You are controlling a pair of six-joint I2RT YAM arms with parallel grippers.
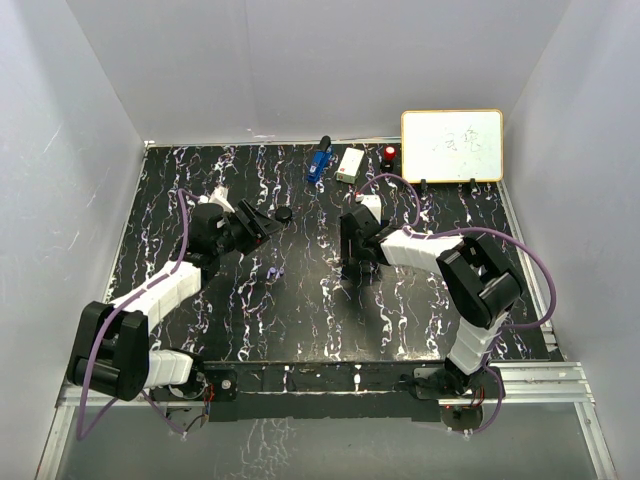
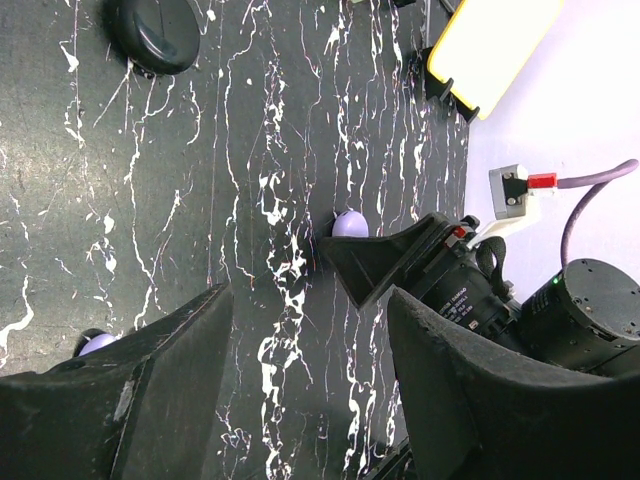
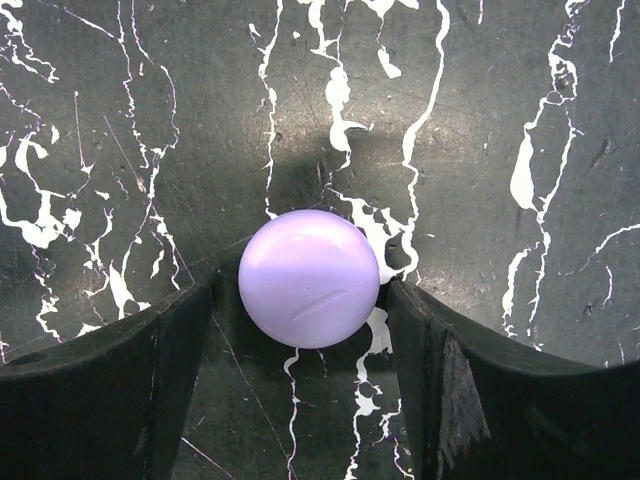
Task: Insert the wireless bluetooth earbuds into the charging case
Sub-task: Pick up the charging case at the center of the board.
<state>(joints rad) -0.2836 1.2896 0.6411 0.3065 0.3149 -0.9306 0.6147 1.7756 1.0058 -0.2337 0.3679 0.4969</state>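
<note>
A round lilac charging case [image 3: 308, 262], lid shut, lies on the black marbled table. My right gripper [image 3: 306, 300] is open and straddles it, its fingertips close on both sides with narrow gaps. The case also peeks out behind the right gripper in the left wrist view [image 2: 350, 223]. The lilac earbuds [image 1: 275, 272] lie on the table between the arms; a lilac bit [image 2: 98, 344] shows beside my left finger. My left gripper [image 2: 310, 300] is open and empty, near a round black case [image 2: 155, 32]. It also shows in the top view [image 1: 284, 213]. No black earbuds show.
At the back of the table stand a blue tool [image 1: 318, 163], a white box [image 1: 350, 165], a red object [image 1: 389, 153] and a yellow-rimmed whiteboard [image 1: 452, 145]. White walls enclose the table on three sides.
</note>
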